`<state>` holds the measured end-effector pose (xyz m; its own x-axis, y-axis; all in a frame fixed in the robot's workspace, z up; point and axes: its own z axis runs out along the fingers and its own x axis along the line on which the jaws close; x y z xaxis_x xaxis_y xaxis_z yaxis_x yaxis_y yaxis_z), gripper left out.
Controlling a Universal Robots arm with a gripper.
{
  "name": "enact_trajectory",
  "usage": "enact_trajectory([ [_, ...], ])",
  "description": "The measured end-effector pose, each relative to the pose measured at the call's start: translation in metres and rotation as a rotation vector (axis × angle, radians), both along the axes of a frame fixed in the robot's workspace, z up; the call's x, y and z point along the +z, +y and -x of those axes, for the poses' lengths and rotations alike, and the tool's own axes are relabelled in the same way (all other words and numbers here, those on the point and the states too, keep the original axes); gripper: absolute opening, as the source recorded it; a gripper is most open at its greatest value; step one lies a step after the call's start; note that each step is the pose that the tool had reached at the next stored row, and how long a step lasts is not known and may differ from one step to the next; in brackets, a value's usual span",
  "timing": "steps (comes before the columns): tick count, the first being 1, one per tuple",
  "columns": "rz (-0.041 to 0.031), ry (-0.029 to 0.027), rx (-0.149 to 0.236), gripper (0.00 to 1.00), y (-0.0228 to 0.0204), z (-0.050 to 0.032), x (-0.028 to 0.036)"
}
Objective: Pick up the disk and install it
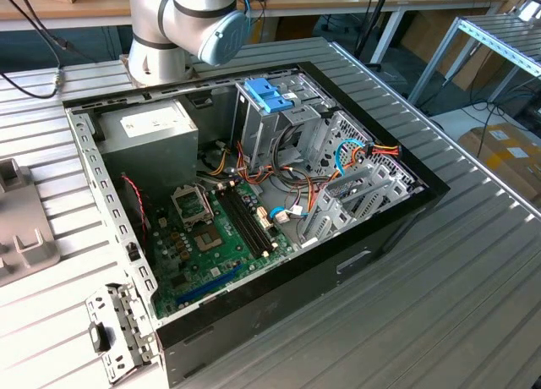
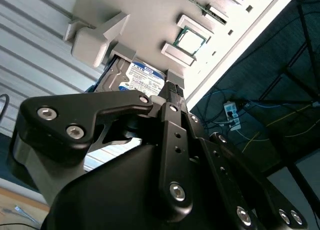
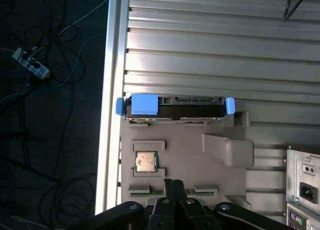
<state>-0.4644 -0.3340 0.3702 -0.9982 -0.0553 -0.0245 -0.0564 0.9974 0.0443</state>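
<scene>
Worktop: ribbed grey metal worktop (image 1: 473, 271), dark cabled floor (image 3: 50, 115) beside it
Disk: grey-metal blue-railed hard drive (image 3: 190, 108) on grey plastic tray (image 3: 185, 160)
Gripper: black gripper (image 3: 174, 182) clenched, empty

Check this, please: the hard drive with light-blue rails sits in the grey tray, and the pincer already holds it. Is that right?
Not quite. The hard drive does sit in the grey tray, but the pincer does not hold it: in the first wrist view it is apart from the drive.

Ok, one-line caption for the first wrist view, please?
Gripper poised by the grey holder tray, where the disk rests in its slot, not yet picked up, a processor chip seated alongside.
</scene>
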Motion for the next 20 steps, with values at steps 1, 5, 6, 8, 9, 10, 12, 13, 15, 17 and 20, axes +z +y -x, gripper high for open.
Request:
enact_trajectory([
  [1, 0.0, 0.0, 0.005, 0.11, 0.0, 0.0, 0.0],
  [5, 0.0, 0.0, 0.032, 0.11, 0.0, 0.0, 0.0],
  [6, 0.0, 0.0001, 0.041, 0.11, 0.0, 0.0, 0.0],
  [8, 0.0, 0.0, 0.057, 0.11, 0.0, 0.0, 0.0],
  [9, 0.0, 0.0, 0.062, 0.11, 0.0, 0.0, 0.0],
  [10, 0.0, 0.0, 0.071, 0.11, 0.0, 0.0, 0.0],
  [12, 0.0, 0.0, 0.085, 0.11, 0.0, 0.0, 0.0],
  [13, 0.0, 0.0, 0.094, 0.11, 0.0, 0.0, 0.0],
  [15, 0.0, 0.0, 0.105, 0.11, 0.0, 0.0, 0.0],
  [17, 0.0, 0.0001, 0.115, 0.11, 0.0, 0.0, 0.0],
  [20, 0.0, 0.0, 0.13, 0.11, 0.0, 0.0, 0.0],
])
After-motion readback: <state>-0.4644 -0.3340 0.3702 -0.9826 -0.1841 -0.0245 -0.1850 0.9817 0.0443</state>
